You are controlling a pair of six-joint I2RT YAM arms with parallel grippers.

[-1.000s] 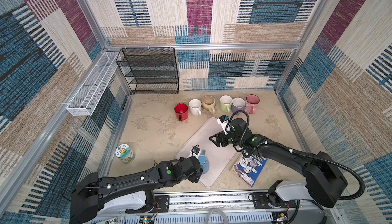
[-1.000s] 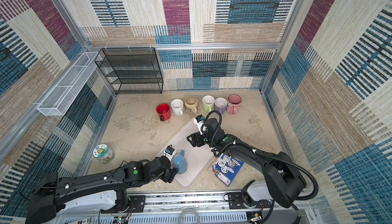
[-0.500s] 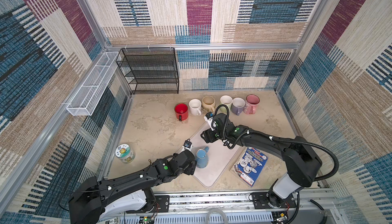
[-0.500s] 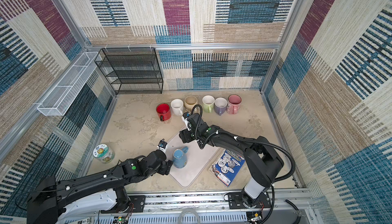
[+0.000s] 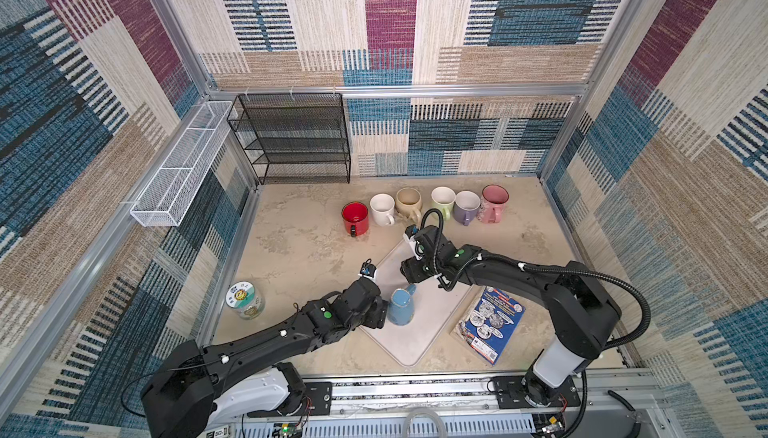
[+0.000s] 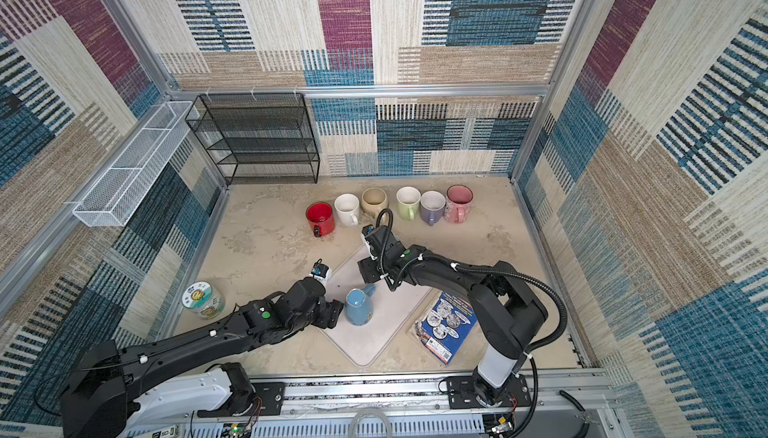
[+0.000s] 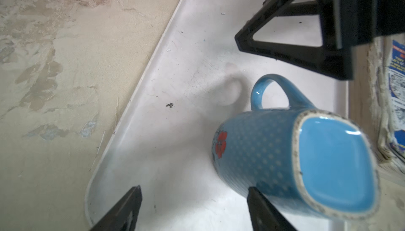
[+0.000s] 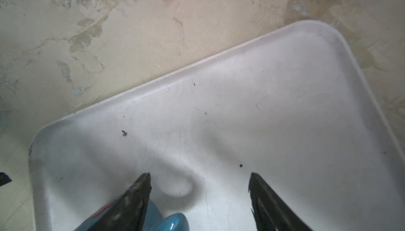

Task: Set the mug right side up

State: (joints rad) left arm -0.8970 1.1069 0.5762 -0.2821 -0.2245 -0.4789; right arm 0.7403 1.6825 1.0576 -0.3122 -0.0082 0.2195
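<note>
Plainly upside down: blue mug (image 5: 401,309) on the white tray (image 5: 419,346)

A lidded jar (image 5: 245,299) stands on the table at far left. The left gripper (image 7: 194,191) sits low over the tray's near-left edge, its fingers spread with nothing between them and one tip just beside the mug's wall. The mug rests mouth-down, base up, with its handle toward the right gripper (image 8: 199,175). That gripper's fingers stand apart by the handle, grasping nothing. A booklet (image 5: 492,324) lies right of the tray.
</note>
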